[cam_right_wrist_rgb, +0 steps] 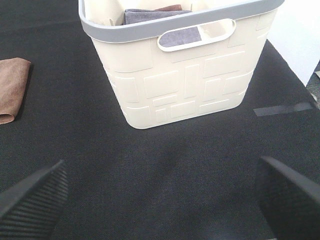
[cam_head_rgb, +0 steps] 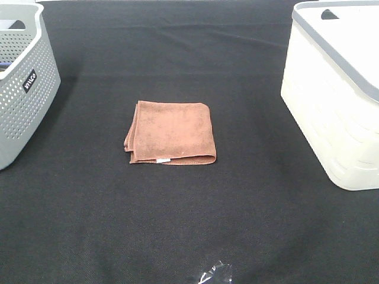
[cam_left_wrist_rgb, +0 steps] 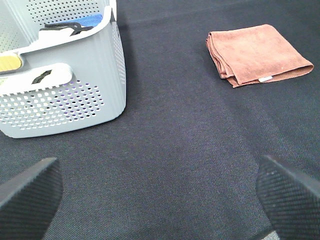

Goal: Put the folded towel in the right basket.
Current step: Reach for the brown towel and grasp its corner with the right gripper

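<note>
A scrap of clear plastic (cam_head_rgb: 214, 275) lies at the near edge of the black table (cam_head_rgb: 177, 225). Farther back stand the grey perforated basket (cam_head_rgb: 23, 89), the folded brown towel (cam_head_rgb: 172, 133) flat mid-table and well apart from both baskets, and the cream right basket (cam_head_rgb: 331, 118). The left gripper (cam_left_wrist_rgb: 160, 197) and the right gripper (cam_right_wrist_rgb: 160, 197) are both spread wide over bare cloth.

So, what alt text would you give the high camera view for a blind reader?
A folded rust-brown terry towel lies flat in the middle of a black cloth-covered table. A grey perforated plastic basket stands at its left edge, a cream plastic basket with a grey rim at its right.
</note>
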Motion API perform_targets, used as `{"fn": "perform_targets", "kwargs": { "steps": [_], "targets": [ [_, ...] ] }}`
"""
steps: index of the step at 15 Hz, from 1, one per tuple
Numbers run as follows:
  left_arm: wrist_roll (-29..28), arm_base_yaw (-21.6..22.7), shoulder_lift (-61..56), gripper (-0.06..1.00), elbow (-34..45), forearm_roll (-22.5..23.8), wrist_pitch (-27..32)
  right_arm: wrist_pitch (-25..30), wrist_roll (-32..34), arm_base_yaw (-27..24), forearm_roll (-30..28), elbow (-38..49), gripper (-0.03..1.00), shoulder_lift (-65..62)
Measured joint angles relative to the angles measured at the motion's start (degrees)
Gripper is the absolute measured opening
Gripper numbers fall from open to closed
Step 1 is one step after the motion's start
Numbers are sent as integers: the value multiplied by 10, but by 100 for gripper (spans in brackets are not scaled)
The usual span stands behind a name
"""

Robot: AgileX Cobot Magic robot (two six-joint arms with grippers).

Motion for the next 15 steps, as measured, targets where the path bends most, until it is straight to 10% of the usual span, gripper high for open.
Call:
{"fn": "perform_targets", "kwargs": {
  "steps": [15],
  "targets": [
    [-45, 0, 0, 98, 0, 33, -2, 0, 0, 0, 0, 0, 97, 0]
  ]
}}
